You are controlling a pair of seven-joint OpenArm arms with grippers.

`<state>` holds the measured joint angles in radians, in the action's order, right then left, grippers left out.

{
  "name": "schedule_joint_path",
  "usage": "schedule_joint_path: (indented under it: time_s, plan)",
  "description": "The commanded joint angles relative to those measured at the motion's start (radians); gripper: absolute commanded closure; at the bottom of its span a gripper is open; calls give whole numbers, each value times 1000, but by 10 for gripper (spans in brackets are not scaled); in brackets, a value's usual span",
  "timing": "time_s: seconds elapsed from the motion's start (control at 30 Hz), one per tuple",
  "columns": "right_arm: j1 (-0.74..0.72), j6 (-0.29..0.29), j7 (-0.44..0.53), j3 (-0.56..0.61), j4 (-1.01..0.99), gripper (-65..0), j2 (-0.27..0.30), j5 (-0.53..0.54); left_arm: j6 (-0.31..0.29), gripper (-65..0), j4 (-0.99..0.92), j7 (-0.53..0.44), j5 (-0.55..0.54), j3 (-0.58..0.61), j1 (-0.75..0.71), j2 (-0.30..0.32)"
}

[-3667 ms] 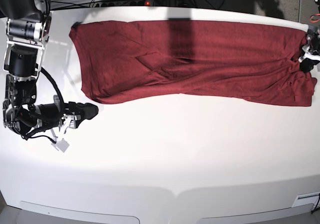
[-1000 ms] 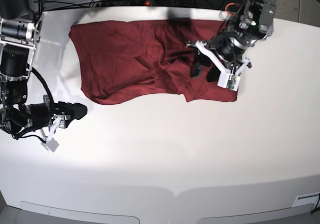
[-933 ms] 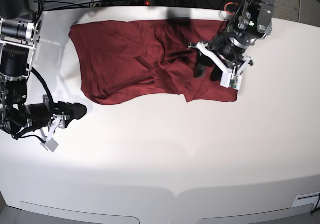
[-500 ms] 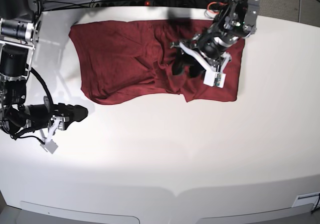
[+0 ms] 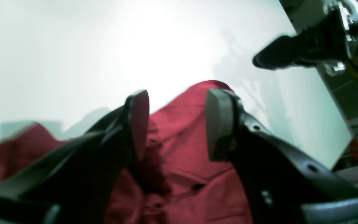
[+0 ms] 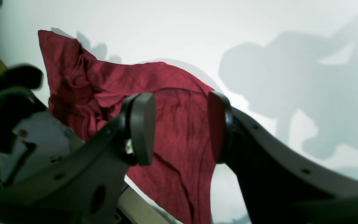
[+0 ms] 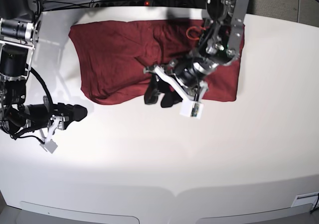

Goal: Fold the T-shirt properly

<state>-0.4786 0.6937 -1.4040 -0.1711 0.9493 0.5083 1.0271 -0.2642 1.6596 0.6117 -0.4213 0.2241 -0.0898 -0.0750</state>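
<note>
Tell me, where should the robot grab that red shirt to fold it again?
Probably the T-shirt at its near corner by the right gripper, coming in low from that side. That corner lies flat with bare table around it, so open jaws could slip under the edge. The left gripper hovers open at the middle.

Right gripper (image 6: 179, 127) parted and empty above white table (image 6: 197, 34); beyond, rumpled T-shirt (image 6: 169, 124), with perhaps the other arm (image 6: 8, 93) blurred at left.

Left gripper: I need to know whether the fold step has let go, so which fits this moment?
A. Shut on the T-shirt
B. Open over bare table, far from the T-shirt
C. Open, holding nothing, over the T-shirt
C: the left gripper has its jaws spread, with only the T-shirt lying below the gap.
</note>
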Motion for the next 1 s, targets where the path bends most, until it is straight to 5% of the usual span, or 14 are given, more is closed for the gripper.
schedule_joint_path:
  time_s: [0.0,0.1,0.27,0.47,0.67,0.77,0.87,0.97]
  plan:
    - [-28,4,8,-5,15,-276,20,27,-6,-290,16,26,4,-12,27,-5]
    - [-28,4,8,-5,15,-276,20,28,-7,-290,16,125,117,-52,27,-5]
    - [-28,4,8,-5,15,-276,21,28,36,-290,16,101,308,-140,-31,-5]
    - [-28,4,8,-5,15,-276,16,28,54,-290,16,13,323,-239,-127,-5]
    - [-28,4,8,-5,15,-276,17,29,46,-290,16,2,214,-244,-160,-5]
    - [-28,4,8,-5,15,-276,18,28,-12,-288,16,2,96,-244,-162,-5]
    - [-28,4,8,-5,15,-276,18,28,-63,-207,16,1,-11,-244,-160,-6]
    - [-28,4,8,-5,15,-276,18,28,-62,-42,16,1,-24,-244,-157,-8]
